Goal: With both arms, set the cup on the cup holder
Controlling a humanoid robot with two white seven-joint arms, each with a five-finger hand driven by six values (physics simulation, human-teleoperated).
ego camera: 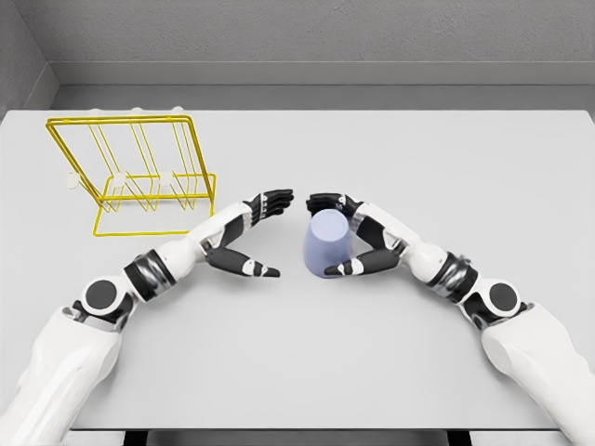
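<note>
Lavender cup (328, 246), one only, sits upside down mid-table (390, 167), right hand (358, 240) curled around it (thumb low, fingers over top). Left hand (244, 240) spread wide, holding nothing; one yellow wire holder (130, 177) stands far left.

A: Surface?
B: Grey table (390, 372), flat, matte.
A: What sits on it?
B: Yellow wire cup holder (130, 177) at far left. Lavender cup (328, 243) near centre, upside down, well apart from it.
</note>
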